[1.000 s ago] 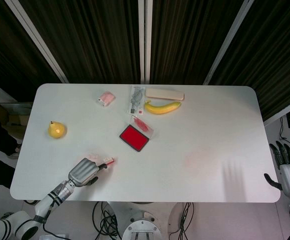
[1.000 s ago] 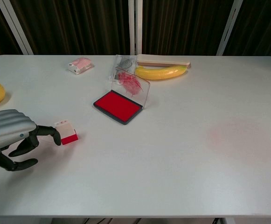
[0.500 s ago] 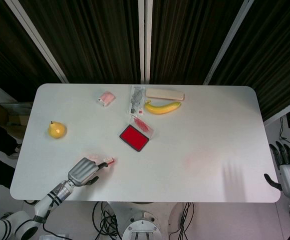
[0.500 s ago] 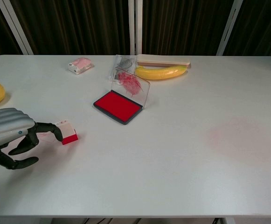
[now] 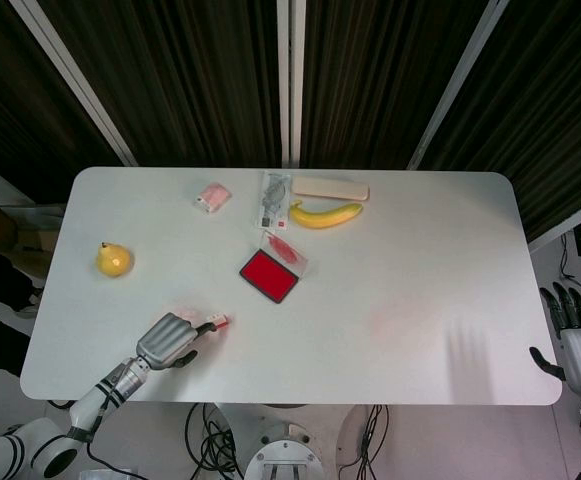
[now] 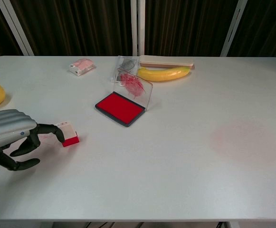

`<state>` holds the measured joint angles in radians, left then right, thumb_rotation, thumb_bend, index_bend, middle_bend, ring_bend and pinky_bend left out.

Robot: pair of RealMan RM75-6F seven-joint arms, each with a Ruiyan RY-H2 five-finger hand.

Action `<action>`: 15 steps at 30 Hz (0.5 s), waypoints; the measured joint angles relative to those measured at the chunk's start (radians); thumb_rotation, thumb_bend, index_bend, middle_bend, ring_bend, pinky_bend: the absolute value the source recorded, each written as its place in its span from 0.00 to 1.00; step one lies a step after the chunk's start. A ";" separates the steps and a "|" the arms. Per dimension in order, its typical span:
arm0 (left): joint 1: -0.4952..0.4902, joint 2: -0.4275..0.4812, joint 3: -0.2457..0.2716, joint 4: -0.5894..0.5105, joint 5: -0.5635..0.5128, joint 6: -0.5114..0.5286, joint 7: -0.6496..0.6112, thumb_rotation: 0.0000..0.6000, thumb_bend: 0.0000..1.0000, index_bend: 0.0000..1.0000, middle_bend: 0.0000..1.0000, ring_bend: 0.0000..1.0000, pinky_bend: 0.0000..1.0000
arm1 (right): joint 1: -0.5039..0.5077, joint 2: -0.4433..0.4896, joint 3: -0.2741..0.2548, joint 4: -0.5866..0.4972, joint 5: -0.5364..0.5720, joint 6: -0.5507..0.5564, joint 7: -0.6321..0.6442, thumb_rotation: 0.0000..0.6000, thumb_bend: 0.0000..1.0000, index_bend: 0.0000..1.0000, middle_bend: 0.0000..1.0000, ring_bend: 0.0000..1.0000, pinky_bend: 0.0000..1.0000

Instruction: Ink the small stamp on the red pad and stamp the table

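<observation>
White surface (image 6: 185, 180) carries everything, faint pink smudge (image 6: 244, 140) on right part. Left hand (image 6: 9, 137) low at near-left edge, fingers curled, one fingertip touching small stamp (image 6: 67, 133); grip not confirmed, stamp sits on surface. Right hand (image 5: 575, 335) off surface beyond right edge, fingers spread, holding nothing. Red ink pad (image 6: 120, 108) mid-surface, clear lid (image 6: 134, 88) propped up behind it. Banana (image 6: 163, 73) at far edge, beige flat block (image 6: 166, 61) just behind. Pear (image 5: 113, 260) left. Small pink packet (image 6: 81, 66) far left.
</observation>
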<state>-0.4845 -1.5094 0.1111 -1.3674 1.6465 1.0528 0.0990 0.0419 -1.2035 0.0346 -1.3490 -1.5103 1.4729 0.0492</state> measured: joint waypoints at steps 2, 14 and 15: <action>0.000 0.000 0.000 0.002 -0.001 0.003 0.001 1.00 0.37 0.26 0.85 0.66 0.80 | 0.000 -0.001 0.000 -0.001 0.000 0.000 -0.001 1.00 0.14 0.00 0.00 0.00 0.00; 0.001 0.000 -0.001 0.008 -0.017 0.004 0.005 1.00 0.37 0.26 0.85 0.67 0.80 | 0.000 -0.003 -0.001 -0.001 0.002 -0.003 -0.005 1.00 0.14 0.00 0.00 0.00 0.00; 0.001 -0.002 -0.002 0.011 -0.019 0.004 0.006 1.00 0.37 0.26 0.85 0.67 0.80 | 0.000 -0.003 -0.001 -0.001 0.003 -0.003 -0.004 1.00 0.14 0.00 0.00 0.00 0.00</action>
<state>-0.4833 -1.5110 0.1089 -1.3565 1.6278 1.0568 0.1050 0.0418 -1.2067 0.0337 -1.3496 -1.5075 1.4696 0.0448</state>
